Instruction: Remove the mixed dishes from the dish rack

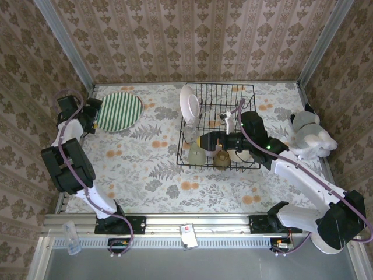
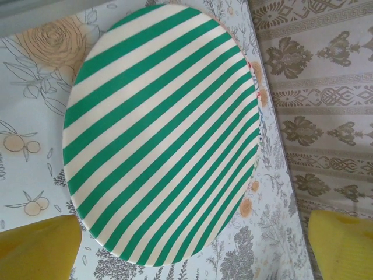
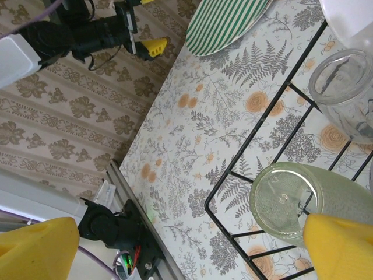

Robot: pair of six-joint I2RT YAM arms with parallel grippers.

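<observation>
Two arms stand at the near edge of a counter (image 1: 145,175) covered in a pale cloth printed with grey ferns and orange blossoms.

Top view:
- Brown damask wallpaper closes off three sides. A metal rail runs along the near edge.
- The dish rack (image 1: 224,85) sits right of centre, towards the back.
- A white plate (image 1: 189,100) stands upright at the rack's back-left corner.
- A pale tumbler (image 1: 196,155) and a small amber cup (image 1: 221,158) sit along the rack's front edge.
- The green-striped plate (image 1: 119,111) lies flat at the back left of the counter, well apart from the rack.
- The left hand (image 1: 92,114) is just beside the plate's left rim.
- The right hand (image 1: 211,146) reaches in over the front of the rack.
- A white-grey soft toy (image 1: 309,137) lies at the right edge of the counter.

Left wrist view:
- The striped plate lies face up on the cloth, close to the wallpapered wall.
- The yellow fingers (image 2: 38,248) are spread wide at the bottom corners and grasp nothing.

Right wrist view:
- The yellow fingers (image 3: 338,245) are also spread wide and clench nothing.
- One finger lies over the rim of the pale tumbler, which stands on the rack wires. The other finger is out past the rack's edge.
- A clear tumbler (image 3: 344,93) sits further along the rack.
- Patterned cloth runs on to the striped plate at the far end.
</observation>
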